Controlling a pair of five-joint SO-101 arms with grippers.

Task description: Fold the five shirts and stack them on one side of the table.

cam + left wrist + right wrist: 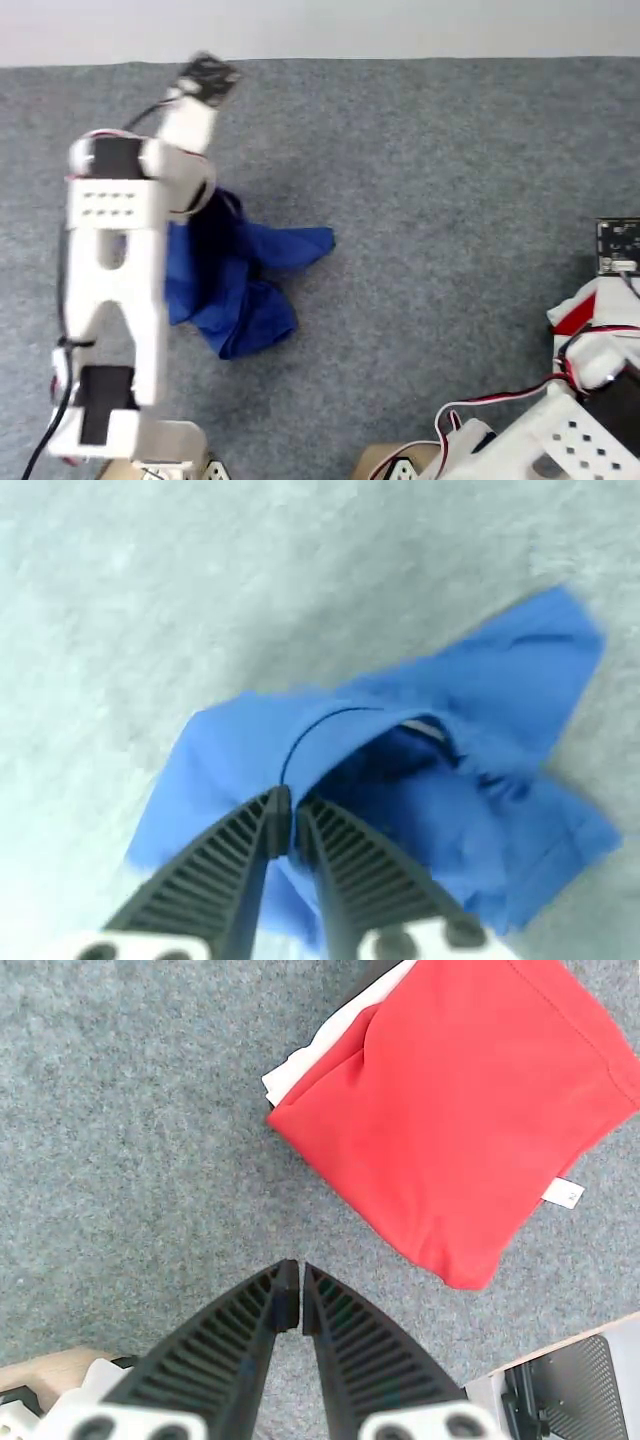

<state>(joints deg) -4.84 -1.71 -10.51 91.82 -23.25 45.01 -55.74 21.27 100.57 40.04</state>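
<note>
A crumpled blue shirt (250, 280) lies on the left part of the grey table (450, 180), partly under my left arm (115, 250). In the left wrist view my left gripper (292, 820) is shut, pinching a fold of the blue shirt (480, 710), which spreads out beyond the fingertips. A folded red shirt (460, 1110) rests on a folded white shirt (310, 1055) at the table's right edge. Beside that stack my right gripper (294, 1295) is shut above bare carpet, with nothing between its fingers. In the high view the red shirt (572, 312) peeks out from under my right arm (560, 420).
Grey carpet stretches bare across the middle and back of the table. A tan board (385, 462) marks the front edge at each of the two arm bases. Red and white cables (500, 400) run along the right arm.
</note>
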